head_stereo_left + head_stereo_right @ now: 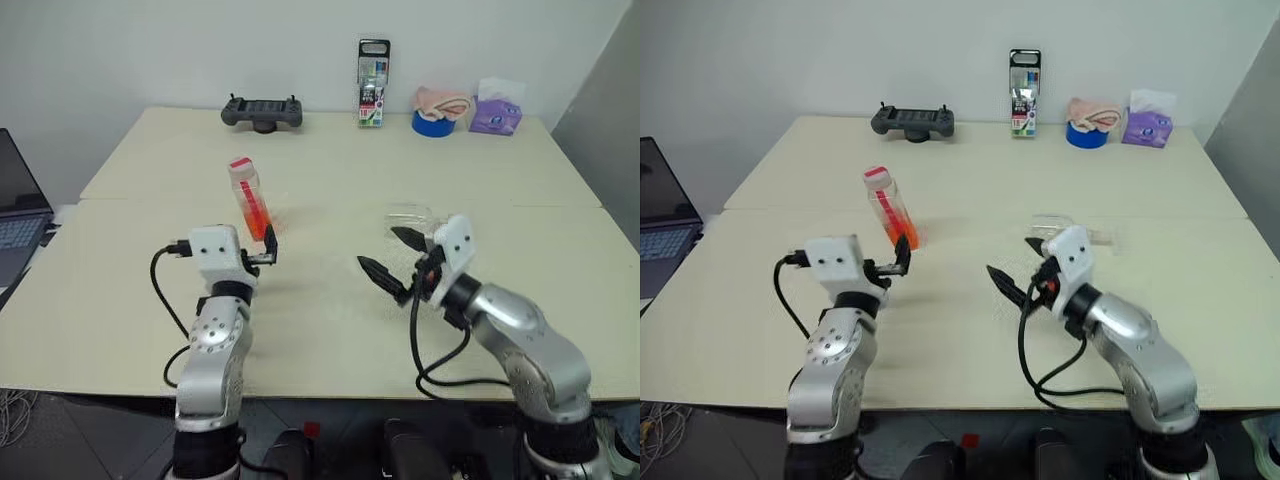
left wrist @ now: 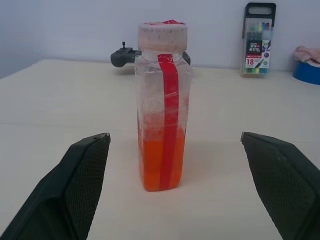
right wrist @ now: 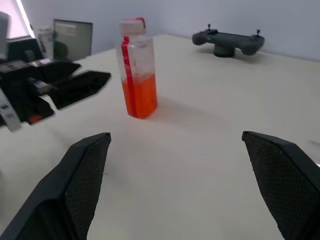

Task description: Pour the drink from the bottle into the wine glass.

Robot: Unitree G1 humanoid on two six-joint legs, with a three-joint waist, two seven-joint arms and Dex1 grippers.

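Bottle: a small clear plastic bottle [image 2: 162,107] stands upright on the pale table [image 1: 330,180], cap on; squarish body, a red strip running down one face, a red-and-white cap on top
Drink: translucent orange-red liquid [image 2: 161,162] fills roughly the lower third of the bottle; the walls above it look misted
Bottle's place: on the robot's left half of the table, just ahead of the left gripper [image 1: 268,244]; in the left wrist view it stands between the two black fingers, apart from both
Left gripper: fingers spread wide, nothing between the pads
Right gripper: right gripper [image 1: 391,258] hangs low over the table, its fingers also spread wide and empty, well apart from the bottle
Glass: a clear glass [image 1: 410,216] sits just beyond the right gripper; it appears to lie on its side, though its outline is faint against the table
Far edge: a dark controller [image 1: 262,111]; a pen pack [image 1: 372,70]; a blue tape roll [image 1: 434,123] with a pink cloth on it; a purple tissue pack [image 1: 496,112]
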